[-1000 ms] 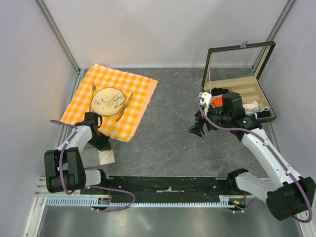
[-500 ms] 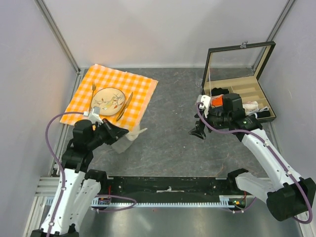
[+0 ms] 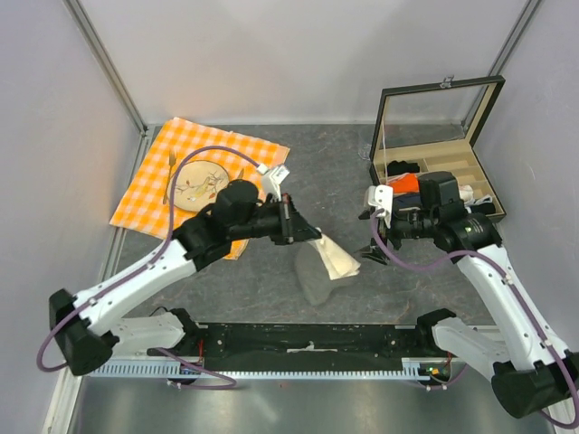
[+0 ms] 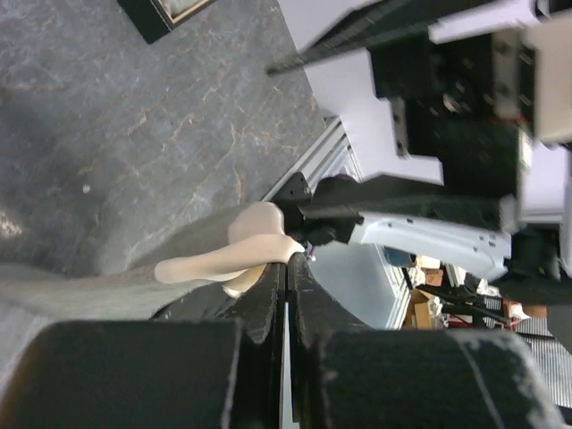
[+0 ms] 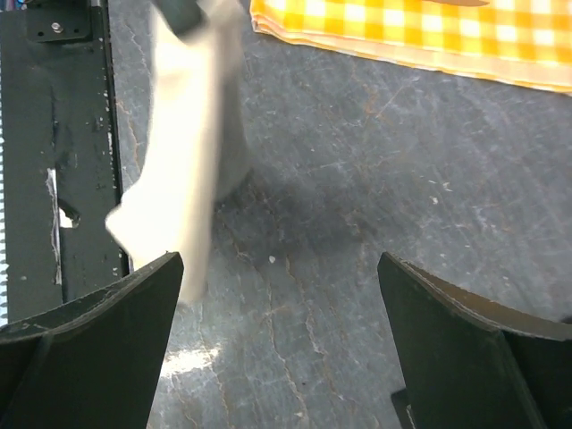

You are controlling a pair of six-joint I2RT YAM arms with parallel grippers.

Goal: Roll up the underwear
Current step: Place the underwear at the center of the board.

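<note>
The underwear [image 3: 322, 265] is a grey cloth with a cream-white strip, hanging over the middle of the table. My left gripper [image 3: 306, 231] is shut on its cream edge and holds it up; in the left wrist view the cream strip [image 4: 223, 257] sits pinched at the closed jaws [image 4: 288, 268]. My right gripper [image 3: 373, 246] is open and empty, just right of the hanging cloth. In the right wrist view the underwear [image 5: 183, 143] shows blurred at upper left, beside the left finger [image 5: 89, 349].
An orange-and-white checked cloth [image 3: 249, 158] with a plate [image 3: 194, 183], fork and knife lies at the back left. An open dark box [image 3: 452, 167] with small garments stands at the back right. A black rail [image 3: 308, 339] runs along the near edge.
My left arm has swung from the near left corner to the table's middle, carrying the underwear with it. My right gripper has shifted slightly right and nearer.
</note>
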